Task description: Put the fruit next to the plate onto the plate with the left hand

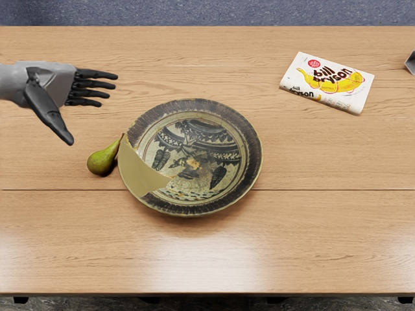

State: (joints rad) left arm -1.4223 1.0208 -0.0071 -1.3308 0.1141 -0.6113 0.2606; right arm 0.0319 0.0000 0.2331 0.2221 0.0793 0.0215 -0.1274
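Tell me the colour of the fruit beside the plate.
The pear is yellowish green, seen in the head view against the plate's left rim.

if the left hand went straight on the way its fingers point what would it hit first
Probably the book: the left hand points right, fingers open, on a line passing just beyond the plate's far rim. Height is unclear, so it might pass over the book.

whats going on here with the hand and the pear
The left hand hovers over the table, up and left of the pear, fingers open and holding nothing. The pear lies on the table beside the plate's left rim, not yet on it. A book lies at far right. A grey sliver at the right edge may be the right arm.
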